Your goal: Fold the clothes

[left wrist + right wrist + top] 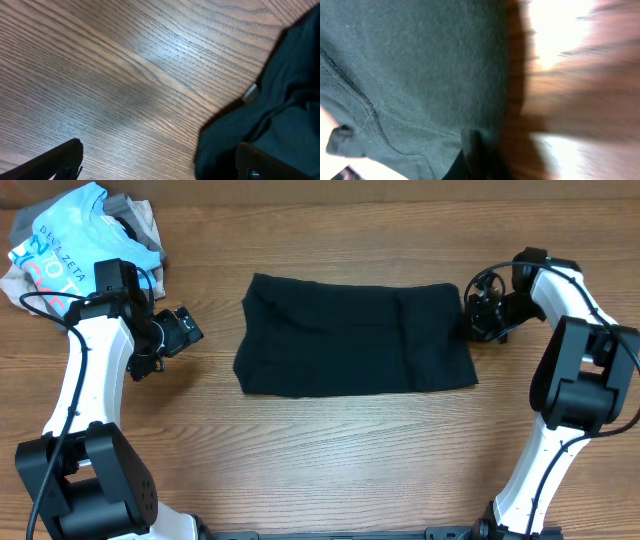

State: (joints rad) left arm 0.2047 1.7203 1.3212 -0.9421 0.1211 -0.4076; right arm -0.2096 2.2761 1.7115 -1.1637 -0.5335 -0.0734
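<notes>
Right claw (487, 320) is pressed together at the middle of the right edge of the plain black soft-fabric garment (355, 335). The right wrist view is filled with dark knit and a stitched hem running up to the finger, so it looks like a pinch on the cloth edge, though blur hides the exact contact. Left claw (188, 330) is spread wide and holds nothing. It hangs over bare wooden table (330, 460) just left of the garment, with the cloth's edge and a small white label (251, 92) in the right of its wrist view. The garment lies flat in the centre of the overhead frame as a rough rectangle, long side left to right, its left edge slightly rumpled. Handling, as a judgement: light, limp, no stiffness, so it will drape and sag from any single pinch and drag on the wood rather than slide clean. It is not fragile or slippery. The best hold is on corners or the hem, where doubled fabric gives the fingers something to bite. A matching pinch on the left side would keep the edge straight during a fold. A light blue tee with lettering (70, 240) and grey and beige crumpled garments (135, 215) sit in the upper left of the frame, well apart.
</notes>
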